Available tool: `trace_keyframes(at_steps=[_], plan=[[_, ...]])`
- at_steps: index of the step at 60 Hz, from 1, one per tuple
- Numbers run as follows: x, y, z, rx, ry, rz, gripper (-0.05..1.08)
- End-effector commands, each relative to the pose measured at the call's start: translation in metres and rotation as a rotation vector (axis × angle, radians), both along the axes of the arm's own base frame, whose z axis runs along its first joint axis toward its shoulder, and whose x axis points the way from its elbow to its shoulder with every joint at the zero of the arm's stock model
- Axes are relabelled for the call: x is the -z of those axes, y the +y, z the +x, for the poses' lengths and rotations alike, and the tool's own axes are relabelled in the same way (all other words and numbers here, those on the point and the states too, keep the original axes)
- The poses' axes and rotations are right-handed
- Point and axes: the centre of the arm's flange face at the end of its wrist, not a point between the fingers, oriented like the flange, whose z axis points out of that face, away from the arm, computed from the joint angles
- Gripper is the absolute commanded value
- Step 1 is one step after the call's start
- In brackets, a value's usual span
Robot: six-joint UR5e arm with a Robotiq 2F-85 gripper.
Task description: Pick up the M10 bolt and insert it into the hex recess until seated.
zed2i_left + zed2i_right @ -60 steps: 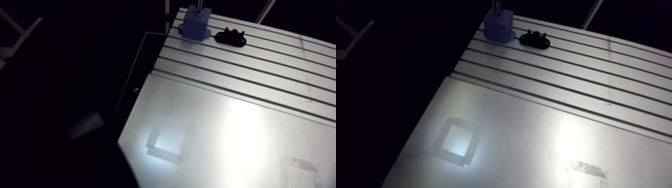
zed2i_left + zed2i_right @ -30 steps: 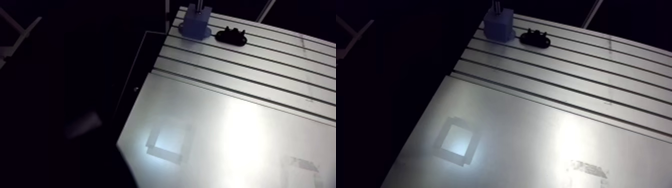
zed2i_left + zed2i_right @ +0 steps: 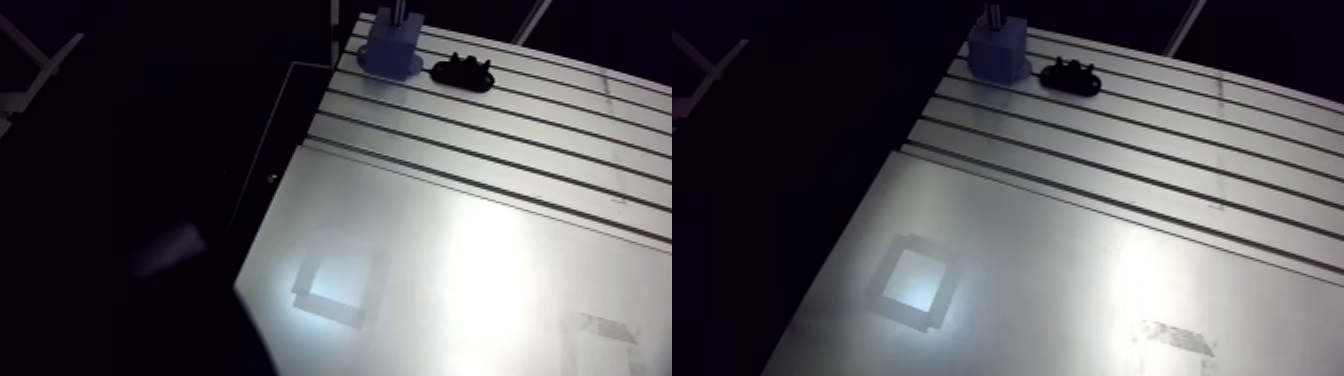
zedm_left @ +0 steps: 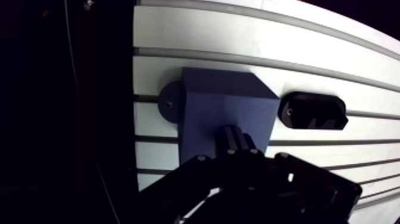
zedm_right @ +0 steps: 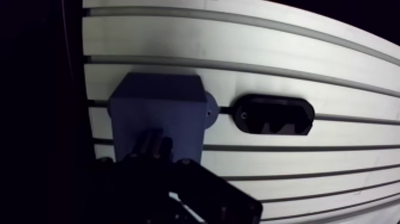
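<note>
A blue block [image 4: 226, 110] stands on the slotted table [image 3: 520, 150] at its far edge, close to the left side. My gripper [image 4: 239, 142] is right over the block's top, its dark fingers drawn close together. No bolt shows, and the hex recess is hidden under the fingers. In the arm view only the pale tips [image 3: 994, 12] show, coming down onto the block [image 3: 998, 52]. Beside the block lies a black oval holder [image 5: 272, 115] with nothing in its notches.
The table's left edge [image 3: 262, 200] drops off into darkness just beside the block. A smooth plate [image 3: 1072, 280] covers the near part of the table, with a bright taped square [image 3: 910, 280] on it.
The arm view is framed as before. The block, the holder and the gripper over the block keep their places.
</note>
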Motion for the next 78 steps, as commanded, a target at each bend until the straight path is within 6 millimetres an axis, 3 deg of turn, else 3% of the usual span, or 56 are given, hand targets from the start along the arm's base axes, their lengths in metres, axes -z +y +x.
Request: trace_keyframes(at_steps=[1, 38, 43, 45, 47, 48, 49, 70, 74, 76, 78], plan=[[0.001, 0.0, 0.0, -0.001, -0.001, 0.0, 1.06], [-0.015, -0.002, -0.002, -0.003, 0.019, -0.011, 1.03], [-0.015, -0.001, -0.001, -0.003, 0.01, -0.004, 0.9], [-0.016, 0.0, 0.0, -0.002, 0.001, 0.003, 0.37], [-0.016, 0.0, 0.0, -0.002, 0.001, 0.003, 0.37], [-0.016, 0.0, 0.0, -0.002, -0.008, 0.005, 0.13], [-0.018, 0.001, 0.001, -0.002, -0.012, 0.008, 0.02], [-0.057, 0.012, 0.011, -0.01, -0.022, 0.009, 0.01], [-0.065, 0.026, 0.012, 0.01, -0.04, 0.015, 0.01], [-0.069, 0.045, 0.009, 0.039, -0.066, 0.02, 0.01], [-0.074, 0.052, 0.009, 0.047, -0.072, 0.021, 0.01]])
